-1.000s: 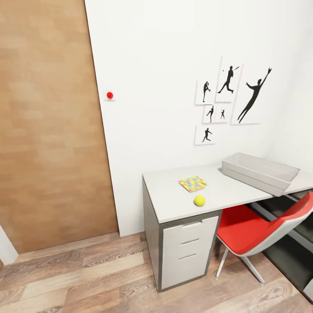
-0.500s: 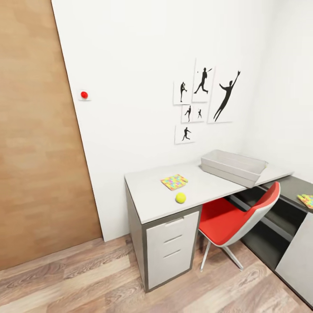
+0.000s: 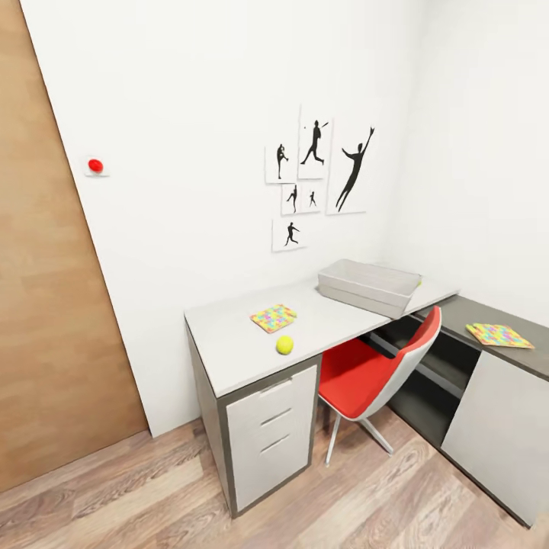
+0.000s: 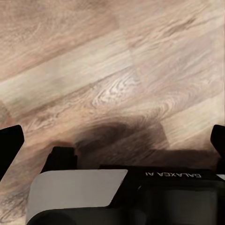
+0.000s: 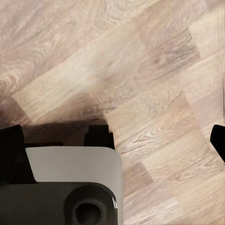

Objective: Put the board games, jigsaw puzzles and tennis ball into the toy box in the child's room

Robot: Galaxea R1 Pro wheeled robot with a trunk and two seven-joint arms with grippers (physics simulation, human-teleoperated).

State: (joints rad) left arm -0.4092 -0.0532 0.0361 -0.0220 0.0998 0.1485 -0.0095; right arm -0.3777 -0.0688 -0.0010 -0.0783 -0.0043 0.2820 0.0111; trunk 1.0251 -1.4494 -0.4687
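Note:
The light grey table (image 3: 229, 343) stands against the white wall. On it lie a multicoloured jigsaw puzzle (image 3: 274, 318) and, nearer the front edge, the yellow-green tennis ball (image 3: 284, 345). The grey toy box (image 3: 369, 286) sits further back, near the desk's corner. A second jigsaw puzzle (image 3: 499, 335) lies on the desk's right wing. The board games and the bed are out of view. My left gripper (image 4: 112, 145) and right gripper (image 5: 112, 140) both hang open over the wood floor, holding nothing.
A red chair (image 3: 374, 374) is tucked under the desk between the white drawer unit (image 3: 271, 435) and the right wing. The brown door (image 3: 38, 305) is at the left, with a red wall button (image 3: 95, 165) beside it. Wood-plank floor (image 3: 152, 503) lies ahead.
The camera has swung to the right, so the whole scene has slid left. The desk's right wing and the second puzzle have come fully into view. Nothing on the desk has moved.

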